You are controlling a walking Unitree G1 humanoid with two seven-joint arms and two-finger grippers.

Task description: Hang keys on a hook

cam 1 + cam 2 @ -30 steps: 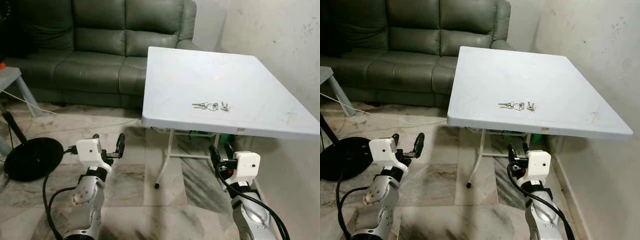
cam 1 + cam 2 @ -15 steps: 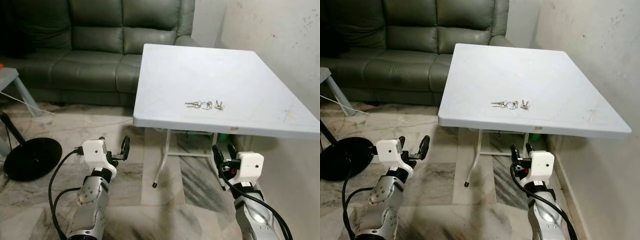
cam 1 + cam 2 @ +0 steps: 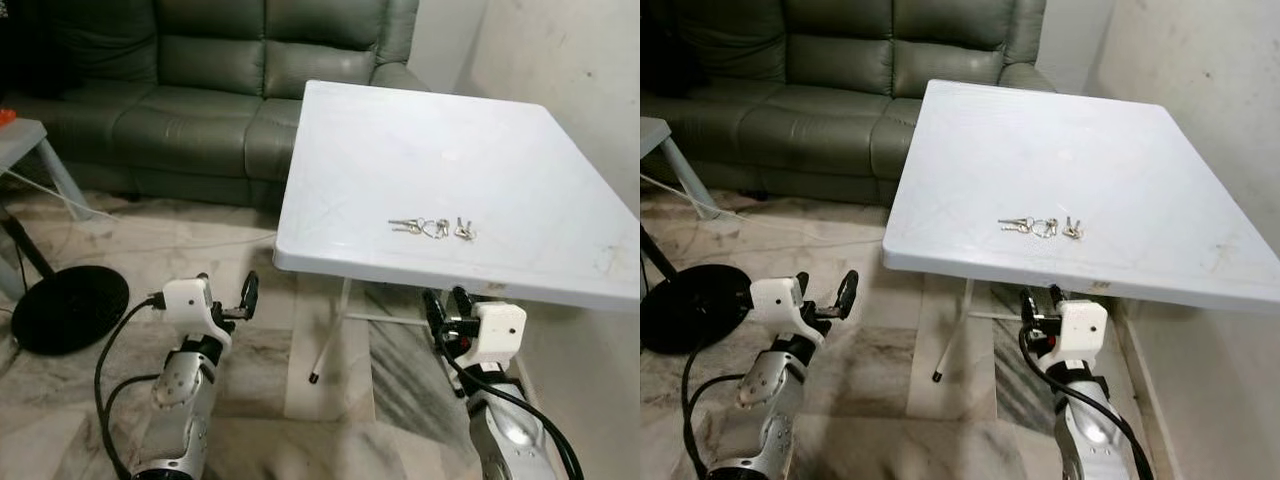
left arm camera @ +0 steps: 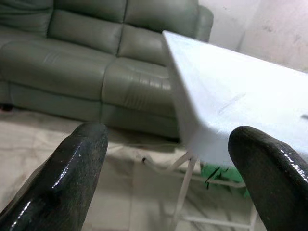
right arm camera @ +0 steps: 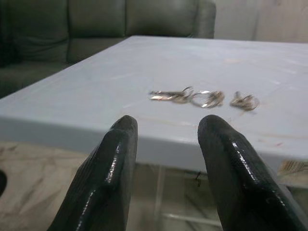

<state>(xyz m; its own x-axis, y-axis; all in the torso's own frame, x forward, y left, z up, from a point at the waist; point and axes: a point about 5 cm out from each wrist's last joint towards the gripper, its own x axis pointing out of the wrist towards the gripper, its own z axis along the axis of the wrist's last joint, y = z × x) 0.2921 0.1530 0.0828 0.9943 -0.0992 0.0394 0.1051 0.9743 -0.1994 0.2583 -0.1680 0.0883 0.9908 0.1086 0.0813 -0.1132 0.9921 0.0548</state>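
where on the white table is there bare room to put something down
Most of the white table is bare: the whole stretch from the keys back to the sofa side, and the strip between the keys and the wall. Only the keys, strung out near the front edge, take up any room.

Even indoor light; sofa [image 3: 200,90] dim; table [image 3: 500,140] bright; wrist views soft, claw fingers [image 5: 113,178] glossy.
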